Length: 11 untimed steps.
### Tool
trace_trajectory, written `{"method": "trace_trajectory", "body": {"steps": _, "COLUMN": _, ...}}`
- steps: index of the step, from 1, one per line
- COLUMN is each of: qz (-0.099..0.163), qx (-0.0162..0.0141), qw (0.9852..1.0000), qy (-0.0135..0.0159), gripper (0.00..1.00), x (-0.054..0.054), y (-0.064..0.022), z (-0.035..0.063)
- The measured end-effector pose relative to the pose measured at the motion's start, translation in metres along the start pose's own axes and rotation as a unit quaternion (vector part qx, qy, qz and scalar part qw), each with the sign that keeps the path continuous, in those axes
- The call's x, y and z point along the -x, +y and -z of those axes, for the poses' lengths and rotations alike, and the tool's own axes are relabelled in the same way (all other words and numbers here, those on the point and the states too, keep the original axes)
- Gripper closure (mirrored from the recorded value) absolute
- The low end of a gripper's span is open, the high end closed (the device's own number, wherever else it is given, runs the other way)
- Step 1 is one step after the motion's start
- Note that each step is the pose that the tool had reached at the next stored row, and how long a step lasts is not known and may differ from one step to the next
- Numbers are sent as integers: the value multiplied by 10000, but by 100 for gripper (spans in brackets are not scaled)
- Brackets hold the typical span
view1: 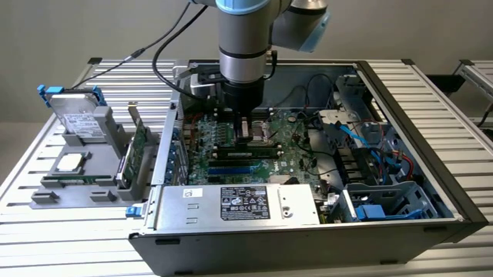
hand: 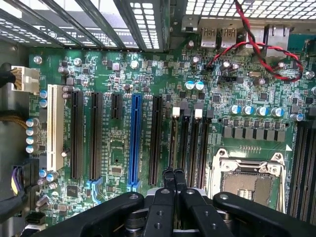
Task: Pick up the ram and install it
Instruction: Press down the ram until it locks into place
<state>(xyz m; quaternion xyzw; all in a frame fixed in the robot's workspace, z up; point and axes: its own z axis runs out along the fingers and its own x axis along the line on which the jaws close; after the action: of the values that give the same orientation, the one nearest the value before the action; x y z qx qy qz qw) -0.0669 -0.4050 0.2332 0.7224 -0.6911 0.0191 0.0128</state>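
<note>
Ram (view1: 245, 153) showing in exterior view as long, thin green stick with dark chips, lying level along motherboard slot just below arm's tip, seeming seated in slot. In wrist view, ram (hand: 172, 143) standing on edge in slot, running lengthwise away from camera.

The gripper (hand: 174, 180) hangs over a green motherboard (hand: 247, 94), its black fingers (hand: 168, 178) pressed together at a group of four dark slots (hand: 190, 143). A blue slot (hand: 135, 140) and a white slot (hand: 55, 126) stand alongside. An empty CPU socket (hand: 247, 175) sits beside the fingers, red and black wires (hand: 256, 54) beyond.
</note>
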Motion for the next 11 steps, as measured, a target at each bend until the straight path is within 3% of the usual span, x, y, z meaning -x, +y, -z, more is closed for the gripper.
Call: {"method": "trace_trajectory", "body": {"steps": 11, "qz": -1, "qx": 1, "qw": 10000, "qy": 2, "gripper": 90, "x": 4, "y": 8, "z": -42}}
